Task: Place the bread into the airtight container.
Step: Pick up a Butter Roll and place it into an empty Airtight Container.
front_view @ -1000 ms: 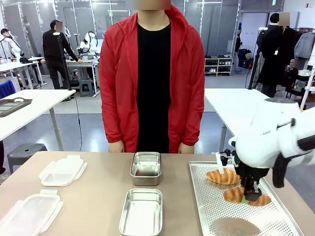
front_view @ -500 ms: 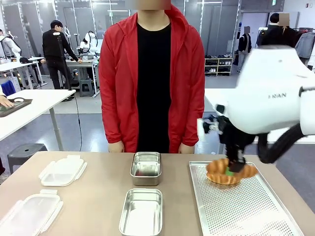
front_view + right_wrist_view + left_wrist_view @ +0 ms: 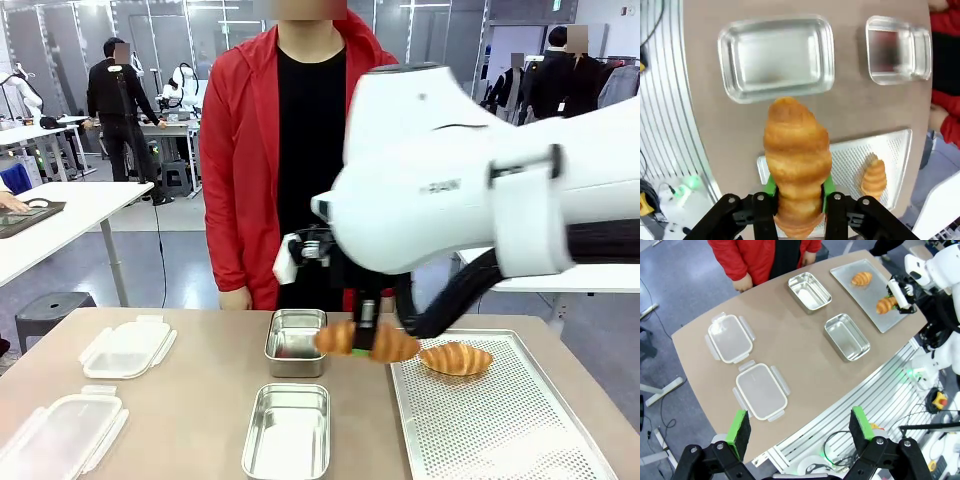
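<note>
Front view: small grey print on the right arm is too blurred to read. The right gripper [image 3: 366, 335] is clamped on a golden-brown, ridged croissant [image 3: 335, 338], held in the air just right of the far steel container [image 3: 297, 345], which is empty like the near steel container [image 3: 288, 432]; a second croissant [image 3: 455, 358] lies at the far end of the perforated tray [image 3: 500, 420], and a far lid [image 3: 127, 347] and a near lid [image 3: 55, 436] lie at the left. Left wrist view: the left gripper [image 3: 799, 426] hangs high above the table [image 3: 790, 355], its green-padded fingers wide apart with nothing between them. Right wrist view: green pads press both sides of the held croissant's middle, and its tapered tip points toward the near steel container.
</note>
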### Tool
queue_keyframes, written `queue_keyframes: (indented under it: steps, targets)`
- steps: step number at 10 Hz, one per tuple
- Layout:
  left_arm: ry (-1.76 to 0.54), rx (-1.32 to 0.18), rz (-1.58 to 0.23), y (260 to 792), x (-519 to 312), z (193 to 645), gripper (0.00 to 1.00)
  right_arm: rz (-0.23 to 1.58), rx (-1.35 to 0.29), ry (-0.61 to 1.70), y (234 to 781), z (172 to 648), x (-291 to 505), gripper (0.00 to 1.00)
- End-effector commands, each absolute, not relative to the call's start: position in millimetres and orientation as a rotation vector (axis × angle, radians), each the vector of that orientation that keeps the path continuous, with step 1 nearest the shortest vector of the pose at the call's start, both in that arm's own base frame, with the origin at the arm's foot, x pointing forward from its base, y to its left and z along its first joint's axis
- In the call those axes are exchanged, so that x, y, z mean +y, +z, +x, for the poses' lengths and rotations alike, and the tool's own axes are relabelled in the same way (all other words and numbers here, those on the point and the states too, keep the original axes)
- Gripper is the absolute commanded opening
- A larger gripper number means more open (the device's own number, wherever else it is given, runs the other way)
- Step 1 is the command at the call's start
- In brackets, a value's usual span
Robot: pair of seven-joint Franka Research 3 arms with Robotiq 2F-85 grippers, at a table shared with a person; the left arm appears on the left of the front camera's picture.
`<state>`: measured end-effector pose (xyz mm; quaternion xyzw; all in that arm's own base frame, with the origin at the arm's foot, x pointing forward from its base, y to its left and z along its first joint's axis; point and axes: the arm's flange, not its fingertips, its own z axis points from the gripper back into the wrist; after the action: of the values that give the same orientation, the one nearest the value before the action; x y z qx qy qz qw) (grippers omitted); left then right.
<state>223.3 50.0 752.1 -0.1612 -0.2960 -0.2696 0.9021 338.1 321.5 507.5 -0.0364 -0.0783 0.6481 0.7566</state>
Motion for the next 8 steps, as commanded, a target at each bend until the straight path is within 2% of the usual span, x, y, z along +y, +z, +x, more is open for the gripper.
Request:
queue_keyframes:
  steps: [1, 5, 8]
  targets:
    - [-0.570, -0.613, -0.340, 755.9, 49.4, 223.8, 1.00, -0.091, -0.172, 1.362, 514.6, 340.7, 355.4, 0.37]
    - [-0.570, -0.613, -0.340, 755.9, 49.4, 223.8, 1.00, -0.047, -0.172, 1.321, 519.3, 336.3, 375.7, 0.37]
    - [-0.570, -0.613, -0.340, 755.9, 49.4, 223.8, 1.00, -0.052, -0.192, 1.375, 516.8, 333.3, 375.4, 0.37]
